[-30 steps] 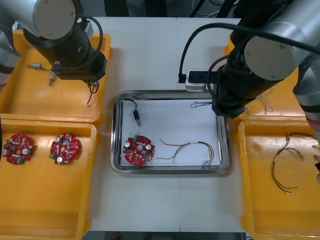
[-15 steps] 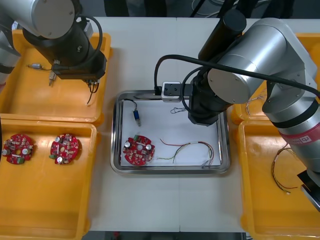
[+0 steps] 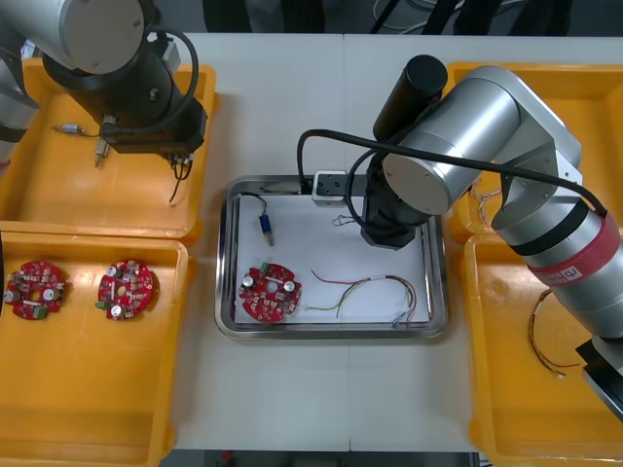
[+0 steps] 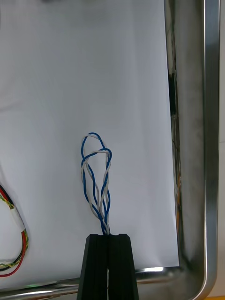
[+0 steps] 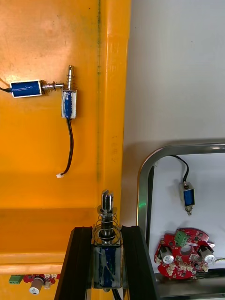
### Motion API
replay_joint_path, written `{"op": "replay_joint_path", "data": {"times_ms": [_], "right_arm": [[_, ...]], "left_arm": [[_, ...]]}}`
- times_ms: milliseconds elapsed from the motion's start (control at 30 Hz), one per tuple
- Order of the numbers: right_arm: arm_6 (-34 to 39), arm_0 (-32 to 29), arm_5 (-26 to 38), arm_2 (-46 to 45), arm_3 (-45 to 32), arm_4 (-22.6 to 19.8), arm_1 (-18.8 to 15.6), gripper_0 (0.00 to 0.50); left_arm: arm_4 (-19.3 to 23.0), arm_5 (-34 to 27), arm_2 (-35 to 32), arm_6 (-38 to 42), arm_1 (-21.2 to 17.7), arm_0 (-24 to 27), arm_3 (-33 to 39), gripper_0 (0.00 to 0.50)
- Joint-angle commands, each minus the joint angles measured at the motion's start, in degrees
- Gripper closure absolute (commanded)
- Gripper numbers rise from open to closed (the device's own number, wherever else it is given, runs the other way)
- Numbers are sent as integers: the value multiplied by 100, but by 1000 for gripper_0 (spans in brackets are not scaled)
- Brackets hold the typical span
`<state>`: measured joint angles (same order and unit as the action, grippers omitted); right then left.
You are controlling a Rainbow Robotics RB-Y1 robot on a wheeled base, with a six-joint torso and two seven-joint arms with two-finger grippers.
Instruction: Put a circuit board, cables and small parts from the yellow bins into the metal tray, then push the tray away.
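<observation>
The right jaws are pinched tight on the end of the blue and white cable (image 4: pixel 97 183), which sticks out ahead of them over the tray (image 4: pixel 211 140), while the left jaws squeeze a small metal part (image 5: pixel 107 234) above a bin (image 5: pixel 47 154).

The twisted cable (image 4: pixel 97 183) is blue and white; the tray (image 3: pixel 331 332) shiny silver, white inside; the bins (image 3: pixel 88 389) yellow; the circuit boards (image 3: pixel 271 292) red; the loose cable (image 3: pixel 380 280) red and yellow; the small metal part (image 5: pixel 107 253) blue-bodied; the fingers (image 4: pixel 96 269) black.
</observation>
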<state>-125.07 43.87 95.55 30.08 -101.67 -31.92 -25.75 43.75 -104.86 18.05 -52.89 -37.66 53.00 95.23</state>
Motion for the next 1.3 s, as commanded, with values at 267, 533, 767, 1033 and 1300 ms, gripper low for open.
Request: {"op": "replay_joint_path", "data": {"times_ms": [267,533,767,1033,1300], "right_arm": [[9,-10,-248,261,288,239,123,500],[0,-10,-564,384,534,354,132,500],[-9,-19,-731,534,683,494,132,500],[62,-10,-731,569,692,477,132,301],[97,-10,-679,516,613,433,132,0]], "left_arm": [[2,-52,-197,411,66,-35,180,500],[-7,-61,-188,420,66,-35,180,500],[-7,-61,-197,420,66,-35,180,500],[-7,-61,-205,437,66,-44,180,500],[-7,-69,-205,481,66,-44,180,500]]}}
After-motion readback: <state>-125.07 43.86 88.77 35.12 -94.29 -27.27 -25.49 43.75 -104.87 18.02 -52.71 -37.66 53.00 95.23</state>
